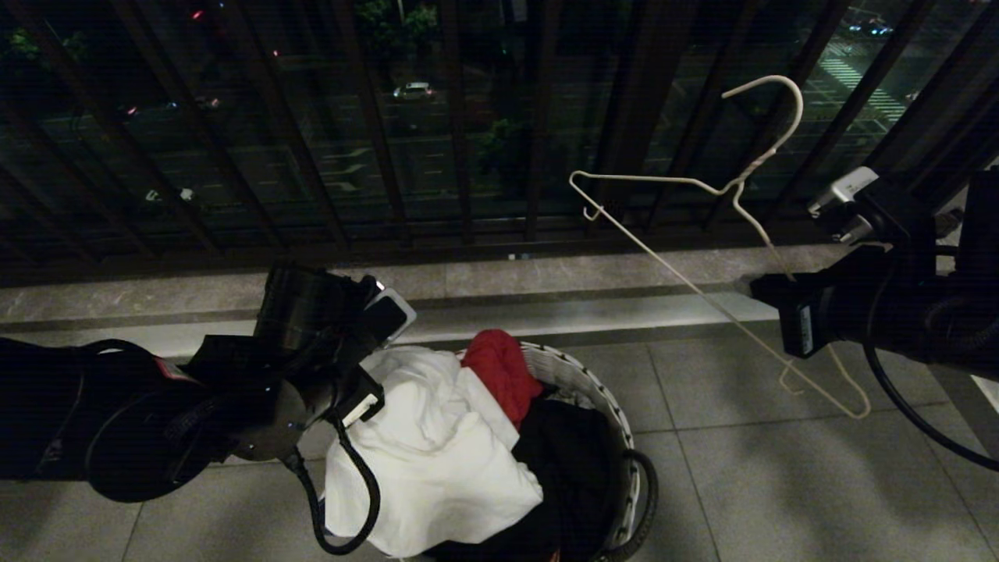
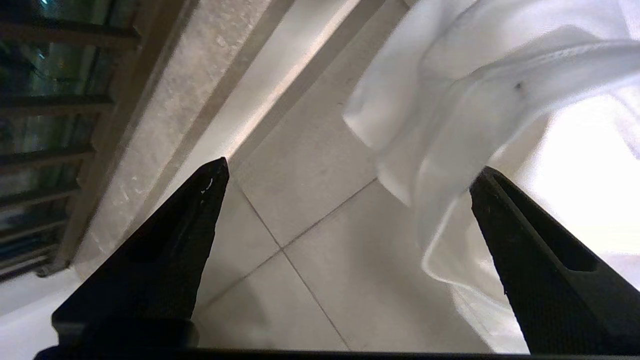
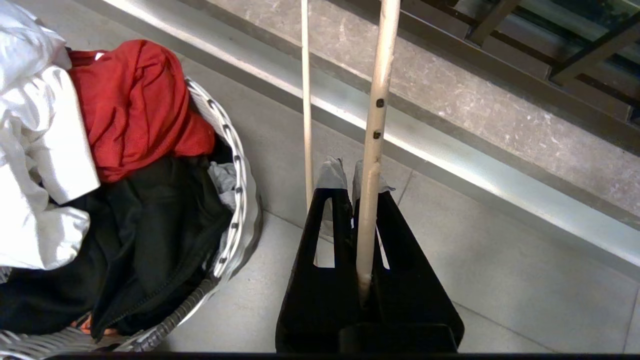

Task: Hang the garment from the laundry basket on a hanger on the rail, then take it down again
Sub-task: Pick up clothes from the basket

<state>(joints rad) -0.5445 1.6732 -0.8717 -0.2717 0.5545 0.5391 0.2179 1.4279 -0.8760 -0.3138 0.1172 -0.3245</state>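
The white garment [image 1: 437,453] lies heaped on top of the laundry basket [image 1: 618,425], spilling over its near-left side. My left arm's wrist [image 1: 312,328] hangs over the basket's left edge. In the left wrist view the left gripper [image 2: 350,170] is open and points down at the floor tiles. A fold of the garment [image 2: 475,90] hangs beside one finger, and nothing is held. To the right, my right gripper [image 3: 344,172] is shut on the thin white wire hanger [image 3: 375,115] and holds it tilted in the air [image 1: 737,185]. The rail is out of view.
A red cloth [image 1: 503,375] and a black garment [image 1: 562,460] fill the rest of the basket. The dark balcony railing [image 1: 468,156] and a stone kerb [image 1: 585,273] run behind it. Grey floor tiles [image 1: 765,484] lie to the right.
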